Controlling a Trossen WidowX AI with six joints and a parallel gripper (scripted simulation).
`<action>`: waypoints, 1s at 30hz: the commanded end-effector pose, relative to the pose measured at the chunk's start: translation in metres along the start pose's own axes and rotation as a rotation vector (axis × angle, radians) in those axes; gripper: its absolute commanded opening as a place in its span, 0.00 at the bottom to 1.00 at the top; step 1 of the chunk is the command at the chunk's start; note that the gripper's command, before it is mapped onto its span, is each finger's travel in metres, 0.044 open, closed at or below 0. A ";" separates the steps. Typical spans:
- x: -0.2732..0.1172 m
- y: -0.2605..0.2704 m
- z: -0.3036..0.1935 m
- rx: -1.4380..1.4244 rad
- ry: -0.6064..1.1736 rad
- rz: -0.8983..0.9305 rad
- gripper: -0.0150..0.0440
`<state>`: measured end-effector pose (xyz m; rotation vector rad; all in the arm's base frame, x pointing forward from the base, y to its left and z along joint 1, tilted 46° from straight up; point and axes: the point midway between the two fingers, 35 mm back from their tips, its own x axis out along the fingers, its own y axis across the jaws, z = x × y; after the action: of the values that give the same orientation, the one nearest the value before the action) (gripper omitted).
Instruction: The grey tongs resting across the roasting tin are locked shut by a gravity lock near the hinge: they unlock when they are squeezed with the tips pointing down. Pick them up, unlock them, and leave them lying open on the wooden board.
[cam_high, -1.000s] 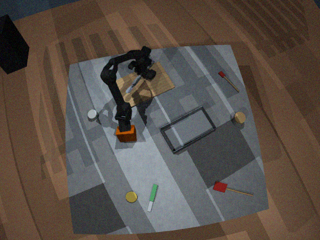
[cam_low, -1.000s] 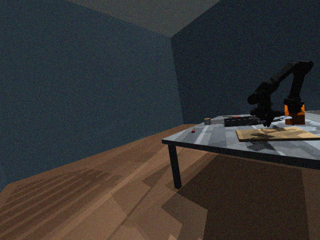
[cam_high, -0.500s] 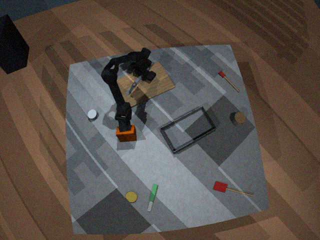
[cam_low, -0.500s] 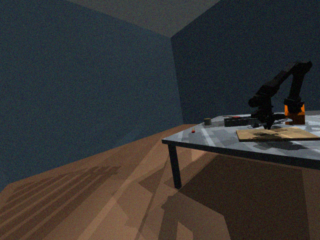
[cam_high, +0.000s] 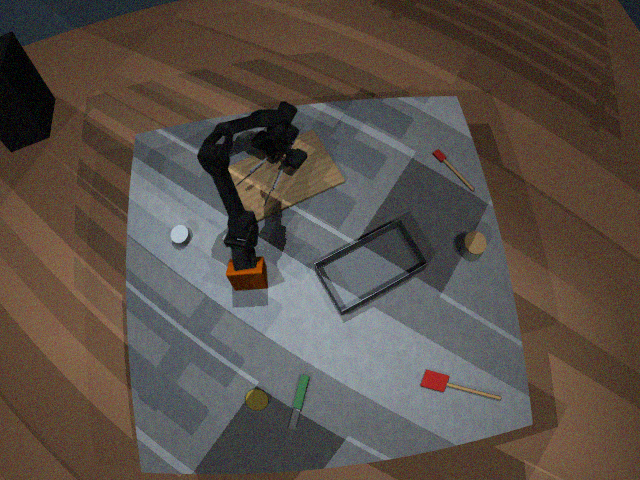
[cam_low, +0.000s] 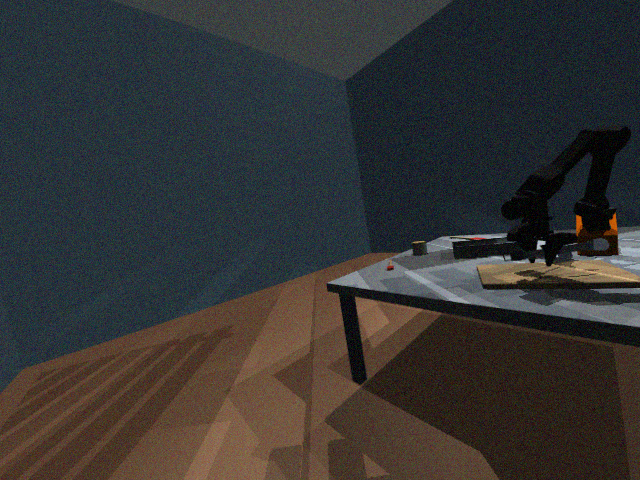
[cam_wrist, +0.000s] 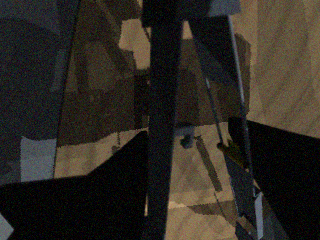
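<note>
The fingers of the gripper (cam_high: 279, 153) (cam_low: 540, 258) (cam_wrist: 188, 127) stand partly open, with the 2 arms of the grey tongs (cam_high: 273, 186) (cam_low: 581, 249) (cam_wrist: 162, 125) between them. The tongs are spread in a V. In the wrist view, 1 fingertip overlaps the edge of each arm; whether they touch, I cannot tell.

The tongs are over the wooden board (cam_high: 315, 175) (cam_low: 504, 276) (cam_wrist: 280, 65), near the upper edge of the tabletop (cam_high: 361, 341) (cam_low: 439, 268) (cam_wrist: 37, 160) in the top view. I cannot tell whether they rest fully on it.

The roasting tin (cam_high: 356, 243) (cam_low: 467, 249) sits between the board and the right edge, with the tongs well apart from it. Of the 2 red spatulas, the small spatula (cam_high: 439, 155) (cam_low: 390, 267) lies toward the upper right corner, and the large spatula (cam_high: 434, 380) (cam_low: 475, 238) toward the lower right corner. A green-handled knife (cam_high: 300, 392) and a yellow disc (cam_high: 256, 399) lie toward the lower edge.
</note>
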<state>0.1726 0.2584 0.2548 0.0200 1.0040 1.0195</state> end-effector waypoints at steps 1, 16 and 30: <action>0.000 0.000 0.000 0.000 0.000 0.000 0.85; -0.022 -0.080 0.005 -0.015 0.046 -0.034 1.00; -0.073 -0.149 -0.001 0.005 0.009 -0.018 1.00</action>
<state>0.2655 0.1285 0.2304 0.0116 1.0243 0.9984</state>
